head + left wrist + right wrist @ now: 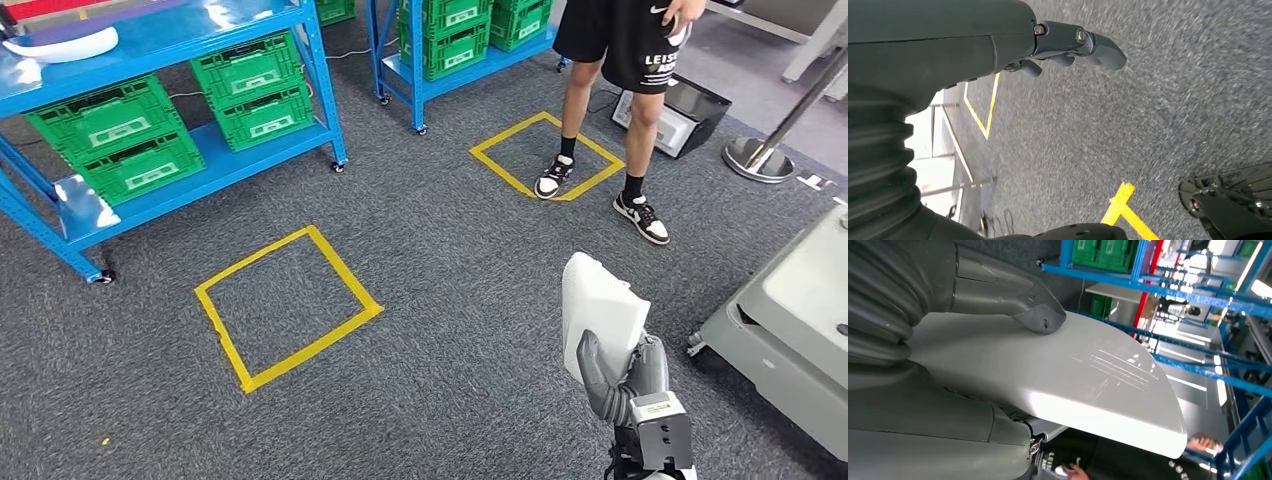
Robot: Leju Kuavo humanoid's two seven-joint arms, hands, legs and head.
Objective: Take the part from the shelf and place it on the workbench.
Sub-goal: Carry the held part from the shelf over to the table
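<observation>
I had the smooth white curved plastic panel part (600,305) pinched in the right hand (628,380), thumb pressed on its broad face and the fingers wrapped behind, carried upright low in front of the body. So by my reading the pick from the shelf was done and the carry was under way; the placing was all that was left. The low pale grey wheeled base of a machine stood just to the right of the held part, close but apart from it, and I judged a turn toward the workbench was needed before I could set the panel down.

The left hand (1073,47) hung over the grey carpet with nothing in it, fingers loosely curled but apart.

Around me, the blue metal shelving (170,150) with its green plastic crates (130,135) stood well off to the left, with another white part (60,45) lying on its upper level. Two yellow tape squares (285,305) marked the floor. A person in black shorts and black-and-white trainers (600,100) stood ahead, one foot on the farther square. They were not between me and the machine base, though I judged them near enough to mind while turning. A chrome stanchion base (760,160) stood beyond the machine base.
</observation>
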